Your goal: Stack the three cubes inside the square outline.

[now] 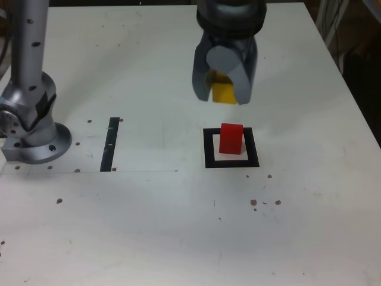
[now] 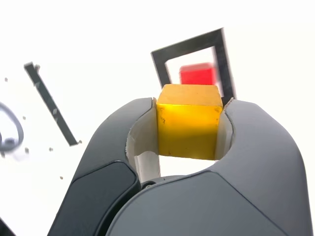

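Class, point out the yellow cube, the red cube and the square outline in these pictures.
yellow cube (image 2: 188,129): wrist view, on its front face between the jaws.
red cube (image 1: 231,139): exterior view, on its front face.
square outline (image 1: 232,162): exterior view, on the black near edge of the frame.

No text, label, brand, number or sign can be read anywhere in either view, on any surface shown

A robot lab bench: a white table (image 1: 178,226) with taped black marks, an arm base (image 1: 30,128) bolted at one side.
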Robot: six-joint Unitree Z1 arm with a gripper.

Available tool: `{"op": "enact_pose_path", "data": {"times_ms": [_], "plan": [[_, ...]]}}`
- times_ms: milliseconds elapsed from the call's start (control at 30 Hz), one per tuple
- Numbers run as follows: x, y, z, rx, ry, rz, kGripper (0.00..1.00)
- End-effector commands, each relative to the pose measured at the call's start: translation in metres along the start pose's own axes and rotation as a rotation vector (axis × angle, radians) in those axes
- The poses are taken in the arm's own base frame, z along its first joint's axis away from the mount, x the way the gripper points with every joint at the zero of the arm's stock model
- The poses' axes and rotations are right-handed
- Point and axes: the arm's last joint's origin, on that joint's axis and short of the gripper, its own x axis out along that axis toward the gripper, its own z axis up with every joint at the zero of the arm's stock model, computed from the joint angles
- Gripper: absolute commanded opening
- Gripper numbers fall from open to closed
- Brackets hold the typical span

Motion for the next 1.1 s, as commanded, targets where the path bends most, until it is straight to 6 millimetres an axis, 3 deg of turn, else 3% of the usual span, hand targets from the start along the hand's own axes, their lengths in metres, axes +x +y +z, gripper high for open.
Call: {"op": "enact_pose_path", "data": {"times_ms": [0,467,1067], "plan": [[0.005,-0.005,0.002,-0.023,0.012,-0.013,0.26],[0.035,-0.013,0.027,-0.097,0.077,-0.006,0.26],[0.058,-0.016,0.039,-0.077,0.093,-0.01,0.27]]}}
